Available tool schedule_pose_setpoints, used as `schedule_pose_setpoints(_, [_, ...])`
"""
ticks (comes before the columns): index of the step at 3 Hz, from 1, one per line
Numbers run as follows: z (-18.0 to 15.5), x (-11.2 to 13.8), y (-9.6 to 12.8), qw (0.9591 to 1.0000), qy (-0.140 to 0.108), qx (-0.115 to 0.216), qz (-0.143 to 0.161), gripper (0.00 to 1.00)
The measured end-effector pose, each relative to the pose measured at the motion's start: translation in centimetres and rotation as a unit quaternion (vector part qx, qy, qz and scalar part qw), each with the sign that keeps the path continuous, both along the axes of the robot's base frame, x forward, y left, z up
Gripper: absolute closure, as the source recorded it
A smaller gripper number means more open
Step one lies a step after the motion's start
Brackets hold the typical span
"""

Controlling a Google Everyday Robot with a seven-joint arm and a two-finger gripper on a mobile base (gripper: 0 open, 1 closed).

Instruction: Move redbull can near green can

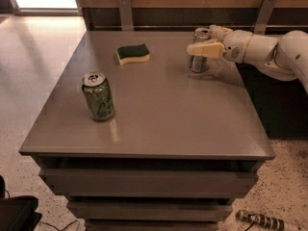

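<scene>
A grey table point(168, 119) with a flat, faintly glossy top is carrying three things, all of them resting directly on its surface. The green can point(98, 96) is standing upright toward the front left. A green-and-yellow sponge point(133, 53) is lying flat near the back edge, left of the middle and well apart from that can. The redbull can point(198, 62) is standing upright near the back right corner, and the gripper point(202, 41) is reaching in from the right at that can, covering part of its upper half.
</scene>
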State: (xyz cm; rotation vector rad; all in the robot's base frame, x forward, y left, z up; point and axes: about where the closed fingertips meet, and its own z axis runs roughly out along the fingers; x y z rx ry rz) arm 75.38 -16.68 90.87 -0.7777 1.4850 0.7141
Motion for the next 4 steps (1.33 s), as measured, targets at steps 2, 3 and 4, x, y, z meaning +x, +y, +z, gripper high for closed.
schedule_pose_setpoints(2, [0.0,0.1,0.6,1.0000,0.001,0.001,0.004,0.63])
schedule_pose_setpoints(3, [0.0,0.2,1.0,1.0000,0.001,0.001,0.007,0.86])
schedule_pose_setpoints(4, [-0.1,0.2,1.3,1.0000,0.001,0.001,0.009,1.00])
